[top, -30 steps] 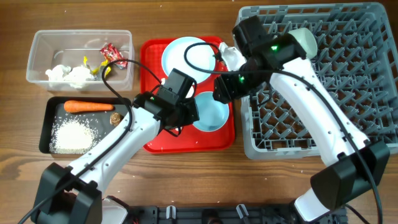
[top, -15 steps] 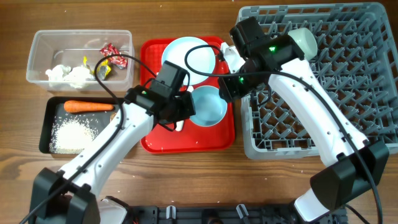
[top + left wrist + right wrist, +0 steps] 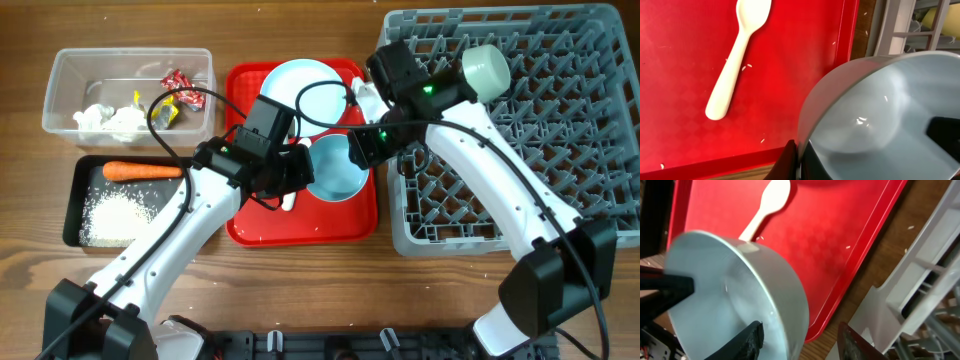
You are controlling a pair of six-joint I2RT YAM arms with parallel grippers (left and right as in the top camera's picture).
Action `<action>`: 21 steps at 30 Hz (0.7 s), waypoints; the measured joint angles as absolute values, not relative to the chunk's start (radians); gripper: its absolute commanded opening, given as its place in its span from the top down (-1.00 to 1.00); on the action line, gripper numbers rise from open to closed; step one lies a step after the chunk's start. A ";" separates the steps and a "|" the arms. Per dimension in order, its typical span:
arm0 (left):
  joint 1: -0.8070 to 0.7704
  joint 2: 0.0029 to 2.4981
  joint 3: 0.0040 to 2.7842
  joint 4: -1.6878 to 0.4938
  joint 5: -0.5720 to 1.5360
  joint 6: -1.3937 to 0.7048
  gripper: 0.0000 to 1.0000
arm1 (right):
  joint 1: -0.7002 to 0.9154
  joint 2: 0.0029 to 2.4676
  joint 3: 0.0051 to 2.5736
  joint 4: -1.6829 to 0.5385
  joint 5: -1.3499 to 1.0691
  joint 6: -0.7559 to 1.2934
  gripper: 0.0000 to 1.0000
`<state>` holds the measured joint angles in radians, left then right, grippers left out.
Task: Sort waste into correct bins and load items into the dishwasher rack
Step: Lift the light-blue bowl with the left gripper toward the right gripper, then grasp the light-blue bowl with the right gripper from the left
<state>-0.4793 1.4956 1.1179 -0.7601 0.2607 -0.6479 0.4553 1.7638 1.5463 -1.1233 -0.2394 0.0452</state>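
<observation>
Mid-tray [image 3: 262, 232], left gripper [image 3: 303, 178] seemingly clamps bowl [image 3: 335, 175]

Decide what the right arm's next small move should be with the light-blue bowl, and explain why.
Probably close the jaws of the right gripper on the rim of the light-blue bowl. They stand open astride that rim, one inside, one outside, while the left gripper is shut on the opposite edge, holding the bowl above the red tray. That would ready a handover.
</observation>
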 measured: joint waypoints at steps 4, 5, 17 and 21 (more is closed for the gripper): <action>-0.479 1.496 1.118 -0.760 0.261 -0.648 0.92 | 0.455 1.764 1.538 -1.108 -0.244 0.052 0.33; -0.479 1.496 1.118 -0.760 0.261 -0.648 0.92 | 0.455 1.764 1.538 -1.103 -0.244 0.052 0.35; -0.479 1.495 1.118 -0.756 0.287 -0.648 0.92 | 0.455 1.764 1.538 -1.091 -0.247 0.053 0.47; -0.479 1.495 1.118 -0.755 0.287 -0.648 0.92 | 0.455 1.764 1.538 -1.091 -0.247 0.059 0.48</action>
